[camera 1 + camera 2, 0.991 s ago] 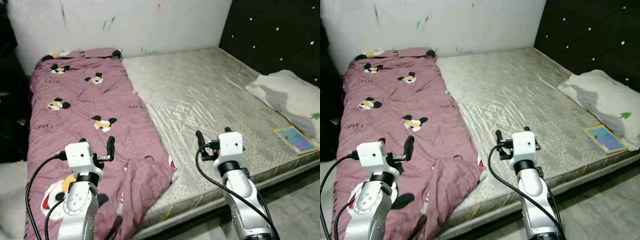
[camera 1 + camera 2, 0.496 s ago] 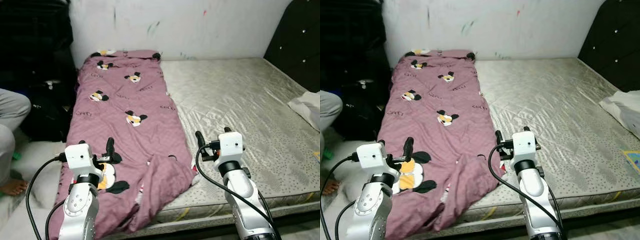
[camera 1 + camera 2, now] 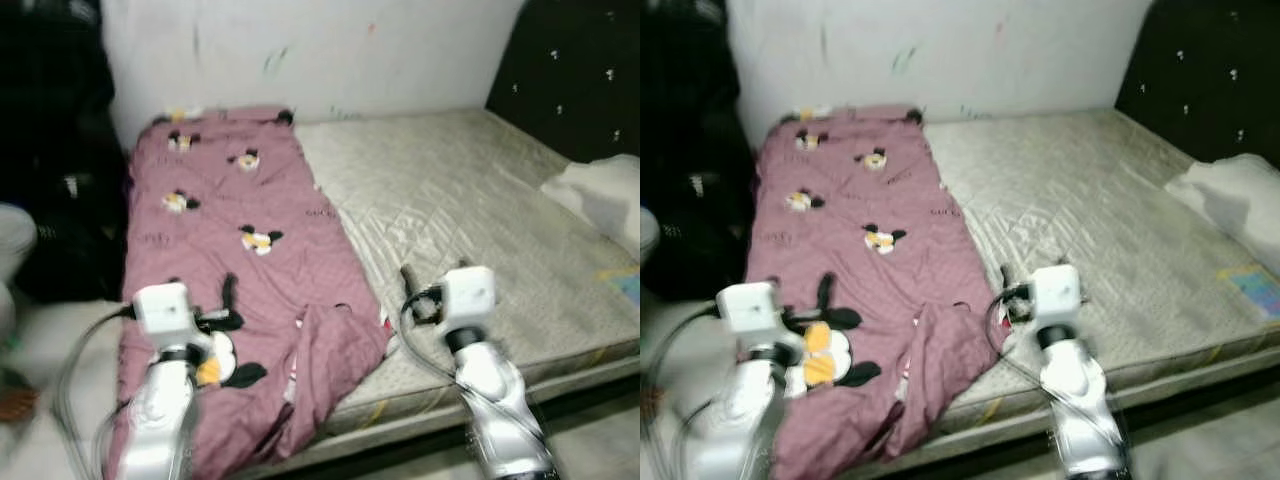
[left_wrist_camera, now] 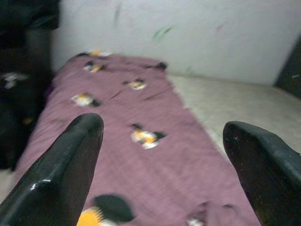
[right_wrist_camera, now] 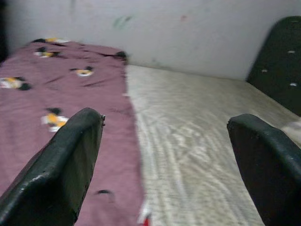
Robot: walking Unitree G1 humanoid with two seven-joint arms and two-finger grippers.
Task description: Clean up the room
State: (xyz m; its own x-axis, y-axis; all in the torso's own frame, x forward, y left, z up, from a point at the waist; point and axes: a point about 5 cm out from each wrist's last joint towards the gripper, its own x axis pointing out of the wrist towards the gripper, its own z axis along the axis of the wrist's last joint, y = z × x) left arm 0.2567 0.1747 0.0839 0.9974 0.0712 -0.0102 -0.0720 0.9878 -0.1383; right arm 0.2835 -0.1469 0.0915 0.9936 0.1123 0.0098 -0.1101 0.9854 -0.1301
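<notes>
1. Mauve blanket (image 3: pixel 240 250) printed with cartoon mice lies along the left side of the mattress (image 3: pixel 470 220), its near end rumpled and drooping over the edge.
2. I see my left gripper (image 4: pixel 164 169) spread wide above it, holding nothing.
3. My right gripper (image 5: pixel 164 165) is equally wide, over the blanket's border with the bare mattress.

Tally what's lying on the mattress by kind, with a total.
Purple blanket: 1
White pillow: 1
Colourful book: 1
Total: 3
</notes>
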